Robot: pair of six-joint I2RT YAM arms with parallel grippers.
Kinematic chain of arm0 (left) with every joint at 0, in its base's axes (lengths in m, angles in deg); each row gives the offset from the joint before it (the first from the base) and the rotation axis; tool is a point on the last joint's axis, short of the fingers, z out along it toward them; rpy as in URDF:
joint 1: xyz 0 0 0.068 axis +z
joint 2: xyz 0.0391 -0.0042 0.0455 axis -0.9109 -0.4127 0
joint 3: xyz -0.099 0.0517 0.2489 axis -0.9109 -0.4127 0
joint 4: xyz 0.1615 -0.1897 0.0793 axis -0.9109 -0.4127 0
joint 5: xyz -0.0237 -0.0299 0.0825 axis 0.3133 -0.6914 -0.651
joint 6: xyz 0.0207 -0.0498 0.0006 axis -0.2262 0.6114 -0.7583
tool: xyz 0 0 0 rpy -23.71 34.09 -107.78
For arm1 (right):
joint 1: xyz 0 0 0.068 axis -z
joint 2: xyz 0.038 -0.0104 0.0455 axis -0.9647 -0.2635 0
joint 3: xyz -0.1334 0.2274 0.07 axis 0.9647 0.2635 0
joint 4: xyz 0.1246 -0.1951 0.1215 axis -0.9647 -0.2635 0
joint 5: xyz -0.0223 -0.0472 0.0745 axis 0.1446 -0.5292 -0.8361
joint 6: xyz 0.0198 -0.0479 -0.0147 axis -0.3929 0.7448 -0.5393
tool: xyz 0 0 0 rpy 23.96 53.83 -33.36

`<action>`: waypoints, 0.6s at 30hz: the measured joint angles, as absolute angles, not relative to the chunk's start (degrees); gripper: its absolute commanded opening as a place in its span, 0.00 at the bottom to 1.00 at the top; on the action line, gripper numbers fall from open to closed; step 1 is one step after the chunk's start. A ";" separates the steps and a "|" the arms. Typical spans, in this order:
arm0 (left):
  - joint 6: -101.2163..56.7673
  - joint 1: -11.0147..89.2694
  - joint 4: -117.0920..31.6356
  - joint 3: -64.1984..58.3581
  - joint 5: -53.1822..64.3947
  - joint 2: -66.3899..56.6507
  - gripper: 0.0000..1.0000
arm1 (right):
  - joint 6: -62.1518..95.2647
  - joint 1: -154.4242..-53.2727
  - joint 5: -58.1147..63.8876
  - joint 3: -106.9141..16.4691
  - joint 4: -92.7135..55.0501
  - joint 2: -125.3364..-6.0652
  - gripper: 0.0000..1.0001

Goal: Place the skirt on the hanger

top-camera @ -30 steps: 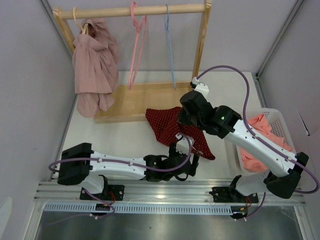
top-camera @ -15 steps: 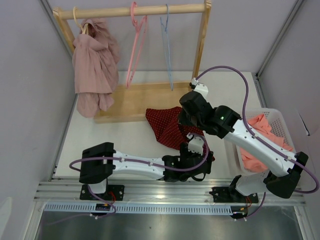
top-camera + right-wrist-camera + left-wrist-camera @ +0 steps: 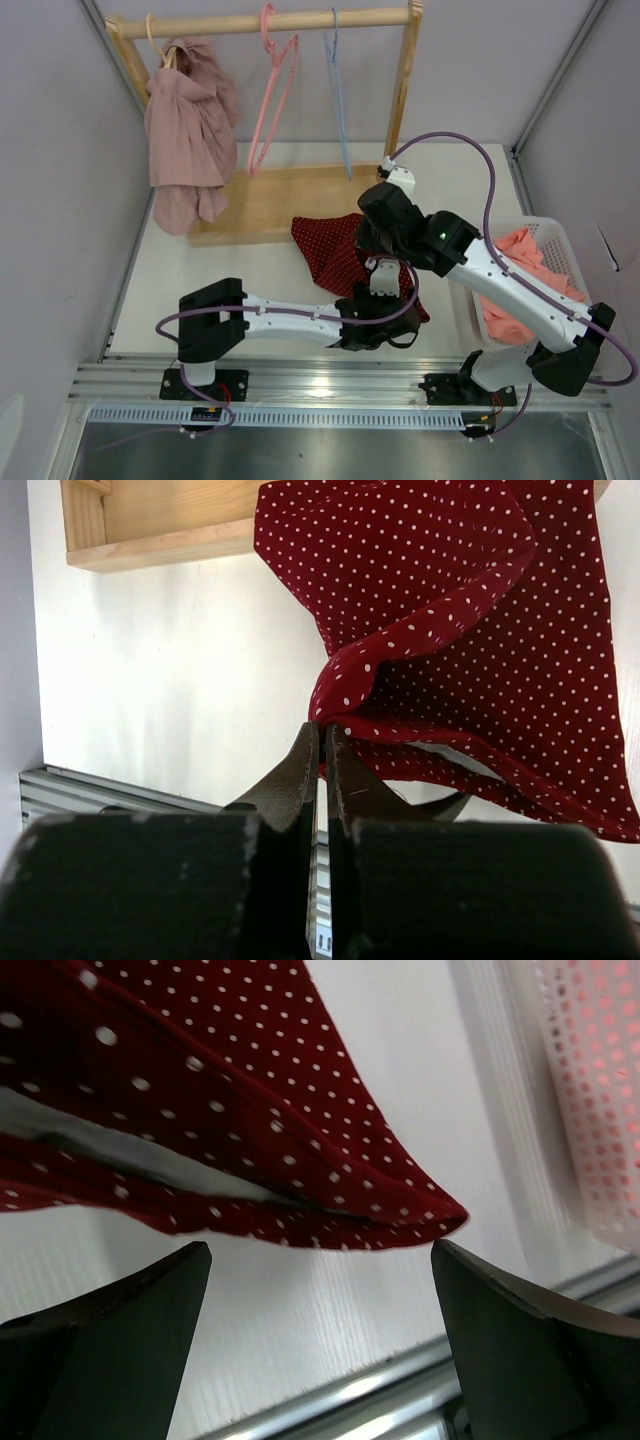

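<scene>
Two arms at the skirt (image 3: 335, 250), only one gripping. The skirt is red with white dots and lies mid-table (image 3: 230, 270), a bit right of centre. Its far edge is up against the wooden rack base (image 3: 270, 205), and its near corner points toward the table's near edge.

Right gripper (image 3: 322, 748): fingers pinched together on a raised fold of the skirt, cloth bunched up at the tips. From the top view it comes down onto the skirt's right part.

Left gripper (image 3: 320, 1252): jaws wide, holding nothing. It's low at the near-right corner of the skirt. The hem sits just ahead of the fingertips (image 3: 190, 1260), and I see no contact.

Pink hanger (image 3: 268, 95) and blue hanger (image 3: 337, 95) hang bare on the rack's top rail (image 3: 250, 22). A dusty-pink garment (image 3: 188, 130) hangs at the rail's left end.

White basket (image 3: 552, 240) at the table's right edge holds orange-pink cloth (image 3: 512, 250). Its mesh wall also shows at the right of the left wrist view.
</scene>
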State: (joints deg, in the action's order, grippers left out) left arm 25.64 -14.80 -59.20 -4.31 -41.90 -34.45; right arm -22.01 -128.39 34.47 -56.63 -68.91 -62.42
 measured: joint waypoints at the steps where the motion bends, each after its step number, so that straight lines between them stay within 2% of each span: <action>1: 25.85 -14.49 -59.20 -4.31 -41.90 -34.91 0.96 | -22.01 -128.39 34.47 -56.63 -68.87 -62.51 0.00; 4: 26.64 -13.83 -59.42 -4.15 -41.42 -36.42 0.83 | -21.99 -128.43 34.41 -56.63 -68.80 -63.01 0.00; 5: 26.82 -13.77 -59.42 -4.15 -41.29 -36.86 0.74 | -21.99 -128.50 34.36 -56.63 -68.80 -63.16 0.00; 7: 27.10 -13.68 -59.51 -4.15 -40.92 -37.51 0.65 | -21.99 -128.50 34.19 -56.63 -68.80 -63.40 0.00; 9: 27.43 -13.51 -59.51 -4.15 -40.33 -37.95 0.52 | -21.99 -128.50 34.12 -56.63 -68.80 -63.60 0.00; 10: 27.45 -13.35 -59.51 -4.15 -39.91 -38.02 0.45 | -21.97 -128.50 34.10 -56.63 -68.80 -63.69 0.00; 11: 27.49 -13.29 -59.47 -4.15 -39.56 -38.02 0.32 | -21.97 -128.50 34.12 -56.63 -68.80 -63.71 0.00; 12: 27.58 -13.18 -59.25 -4.15 -39.32 -38.02 0.26 | -21.93 -128.50 34.12 -56.63 -68.82 -63.71 0.00; 13: 27.58 -13.00 -58.90 -4.22 -38.88 -38.02 0.14 | -21.82 -128.50 34.21 -56.63 -68.85 -63.71 0.00; 16: 27.71 -12.30 -57.80 -5.29 -37.86 -37.91 0.01 | -21.53 -128.30 34.49 -56.66 -68.93 -63.73 0.00; 18: 27.67 -11.80 -57.24 -7.47 -37.31 -37.14 0.00 | -21.34 -127.71 34.52 -56.66 -68.93 -63.73 0.00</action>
State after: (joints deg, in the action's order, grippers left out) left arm 27.67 -11.80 -57.24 -7.47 -37.31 -37.14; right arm -21.34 -127.71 34.52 -56.66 -68.93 -63.73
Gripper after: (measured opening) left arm 0.027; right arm 0.021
